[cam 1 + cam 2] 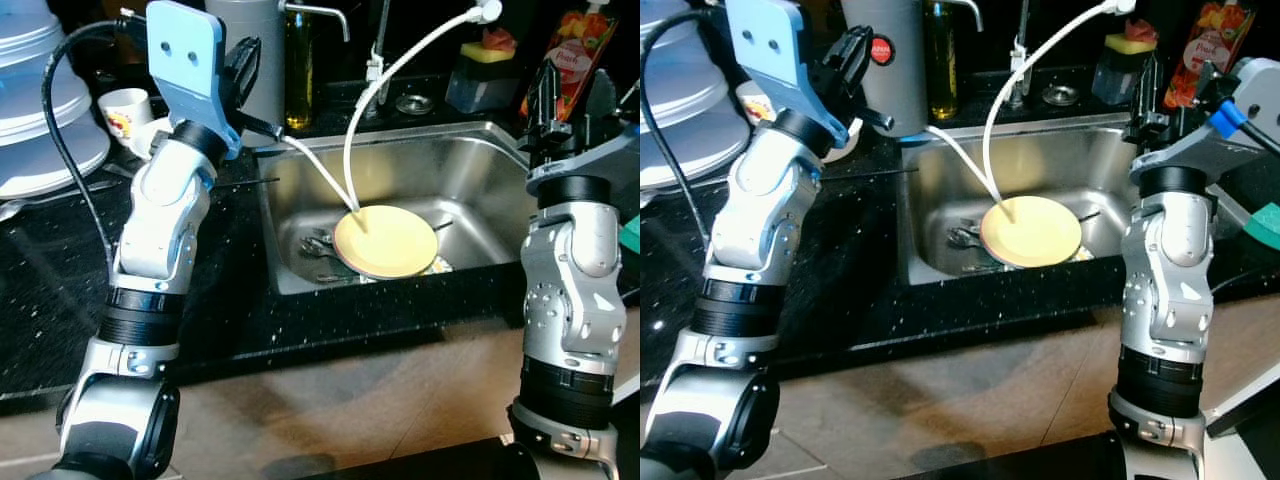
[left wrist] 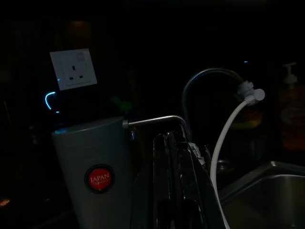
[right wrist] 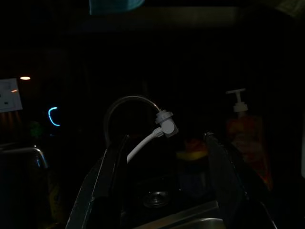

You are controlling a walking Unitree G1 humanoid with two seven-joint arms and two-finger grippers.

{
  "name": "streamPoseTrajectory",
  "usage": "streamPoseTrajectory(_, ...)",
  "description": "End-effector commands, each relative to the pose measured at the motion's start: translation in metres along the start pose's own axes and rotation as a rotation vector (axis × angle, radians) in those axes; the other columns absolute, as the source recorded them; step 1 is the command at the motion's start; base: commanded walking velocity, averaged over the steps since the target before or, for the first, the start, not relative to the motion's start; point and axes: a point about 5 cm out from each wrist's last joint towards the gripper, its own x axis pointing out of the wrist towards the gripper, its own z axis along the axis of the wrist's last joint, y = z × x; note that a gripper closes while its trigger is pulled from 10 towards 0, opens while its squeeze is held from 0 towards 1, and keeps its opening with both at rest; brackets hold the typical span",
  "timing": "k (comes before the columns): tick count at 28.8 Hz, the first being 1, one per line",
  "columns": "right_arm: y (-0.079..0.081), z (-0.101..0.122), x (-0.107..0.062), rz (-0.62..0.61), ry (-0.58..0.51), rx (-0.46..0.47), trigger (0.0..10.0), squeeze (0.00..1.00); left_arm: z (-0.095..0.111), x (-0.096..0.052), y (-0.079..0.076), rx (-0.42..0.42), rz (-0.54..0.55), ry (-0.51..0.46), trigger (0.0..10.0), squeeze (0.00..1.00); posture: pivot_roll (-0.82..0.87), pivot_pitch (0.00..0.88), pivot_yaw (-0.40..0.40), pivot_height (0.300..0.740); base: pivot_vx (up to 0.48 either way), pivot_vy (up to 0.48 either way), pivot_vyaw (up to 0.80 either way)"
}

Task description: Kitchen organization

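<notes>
A yellow plate [image 1: 386,240] lies in the steel sink [image 1: 480,165], on top of some cutlery [image 1: 318,248]. A white hose [image 1: 400,62] runs from the tap down to the plate. My left gripper [image 1: 245,58] is raised over the counter left of the sink, beside a grey canister with a red sticker [image 2: 95,162]. In the left wrist view its fingers [image 2: 167,176] lie pressed together, shut on nothing. My right gripper [image 1: 572,95] is held up at the sink's right end, open and empty. Its fingers [image 3: 110,176] stand wide apart and point at the tap.
A stack of white plastic tiers and a small cup [image 1: 125,110] stand at the far left of the black counter [image 1: 60,290]. An oil bottle [image 1: 300,70], a sponge holder [image 1: 485,65] and an orange soap pouch [image 1: 578,50] line the back.
</notes>
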Motion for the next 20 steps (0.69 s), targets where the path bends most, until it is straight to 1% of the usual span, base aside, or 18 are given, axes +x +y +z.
streamPoseTrajectory(1,0.0015,0.0002,0.0011,0.007,-0.004,0.001,10.0,0.00,-0.0020,-0.0010,0.0000,0.010,-0.001,0.005,10.0,0.00,-0.02,0.000,0.026,0.740,0.394,0.000,0.00)
streamPoseTrajectory(15,0.0009,0.0004,0.0010,0.003,-0.007,0.001,10.0,0.00,-0.0022,-0.0009,-0.0003,0.012,-0.002,0.004,10.0,0.00,-0.02,0.000,0.029,0.740,0.368,0.000,0.00)
streamPoseTrajectory(20,0.0008,0.0004,0.0009,0.003,-0.008,0.001,10.0,0.00,-0.0023,-0.0009,-0.0006,0.012,-0.002,0.006,10.0,0.00,-0.02,0.000,0.029,0.740,0.280,0.000,0.00)
